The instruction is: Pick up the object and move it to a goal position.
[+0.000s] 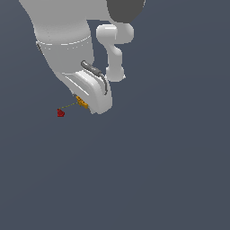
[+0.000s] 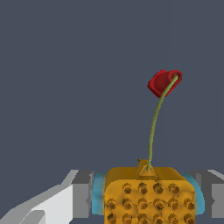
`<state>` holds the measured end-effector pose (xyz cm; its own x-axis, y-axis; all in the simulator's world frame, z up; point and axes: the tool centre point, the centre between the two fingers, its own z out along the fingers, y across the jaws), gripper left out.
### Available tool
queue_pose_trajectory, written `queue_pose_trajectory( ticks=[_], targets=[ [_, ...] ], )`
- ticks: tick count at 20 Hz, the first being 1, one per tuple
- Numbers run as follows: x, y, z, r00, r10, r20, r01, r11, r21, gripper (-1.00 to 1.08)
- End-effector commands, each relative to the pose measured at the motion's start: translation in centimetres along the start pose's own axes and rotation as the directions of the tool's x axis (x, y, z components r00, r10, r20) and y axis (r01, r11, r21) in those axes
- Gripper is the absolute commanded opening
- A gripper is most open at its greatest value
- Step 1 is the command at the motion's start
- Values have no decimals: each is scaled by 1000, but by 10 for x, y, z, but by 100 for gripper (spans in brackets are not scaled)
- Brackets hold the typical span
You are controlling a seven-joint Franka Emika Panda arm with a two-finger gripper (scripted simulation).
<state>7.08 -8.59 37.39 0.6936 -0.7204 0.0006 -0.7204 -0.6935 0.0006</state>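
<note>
The object is an orange-yellow studded block with cyan edges. In the wrist view it sits between my grey fingers, which press against its cyan sides. My gripper is shut on the object. A thin green line runs from the block to a small red blob. In the exterior view the object shows as a tiny orange spot under the white hand, where my gripper is mostly hidden. The red blob lies a short way toward the exterior view's left, slightly lower.
The white arm fills the upper left of the exterior view. A plain dark blue-grey background lies all around.
</note>
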Motion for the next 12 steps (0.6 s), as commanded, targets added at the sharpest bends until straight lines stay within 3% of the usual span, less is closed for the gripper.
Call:
queue_pose_trajectory(
  ticks=[1,12],
  targets=[
    [6,2,-15,1000,-1,0,1,1000,0,-100],
    [26,5,-61,1000,-1,0,1,1000,0,-100]
  ],
)
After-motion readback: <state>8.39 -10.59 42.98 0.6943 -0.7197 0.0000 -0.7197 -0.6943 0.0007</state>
